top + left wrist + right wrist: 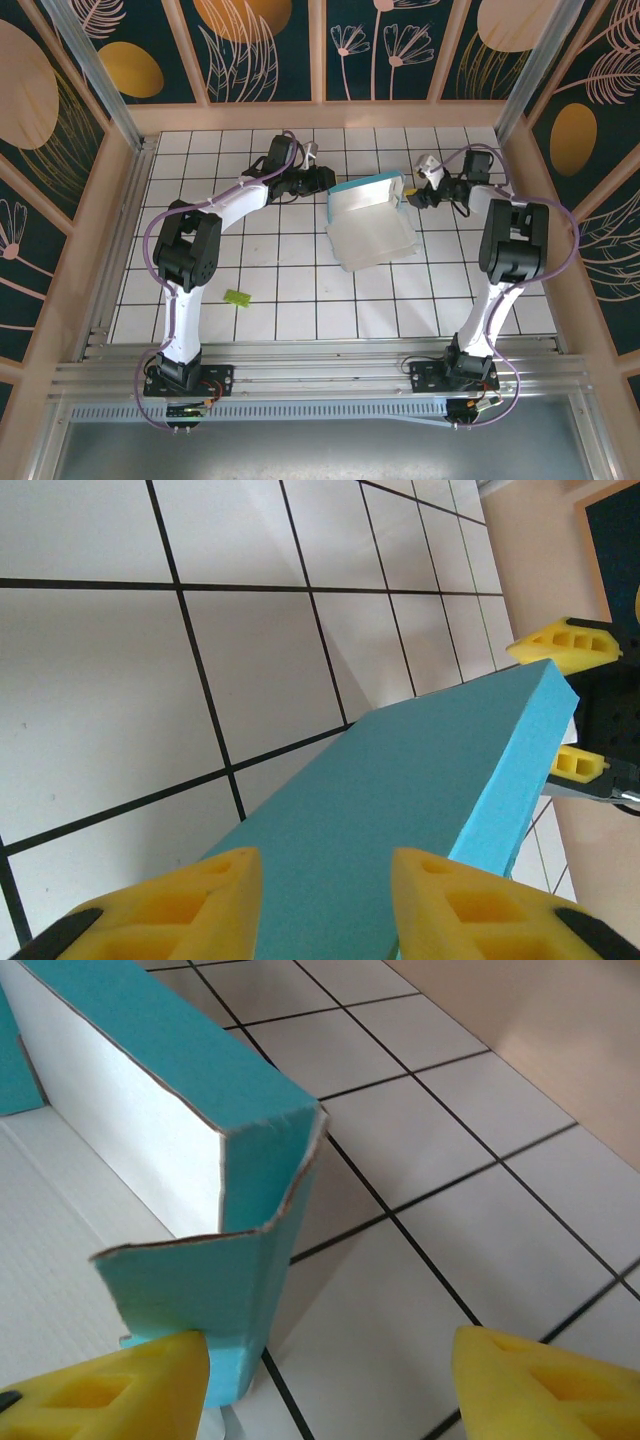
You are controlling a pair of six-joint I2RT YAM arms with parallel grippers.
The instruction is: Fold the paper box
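The paper box lies mid-table with its white inside facing up and a turquoise back wall standing along its far side. My left gripper is at the wall's left end. In the left wrist view, the left gripper has one finger against each long edge of the turquoise wall and is shut on it. My right gripper is at the wall's right end. In the right wrist view it stands open, its left finger touching a bent turquoise end flap and its other finger over bare tile.
A small lime-green scrap lies on the tiles near the left arm. The white tiled table is bordered by a wooden wall along its back and sides. The right gripper's yellow fingers show past the wall's far end in the left wrist view.
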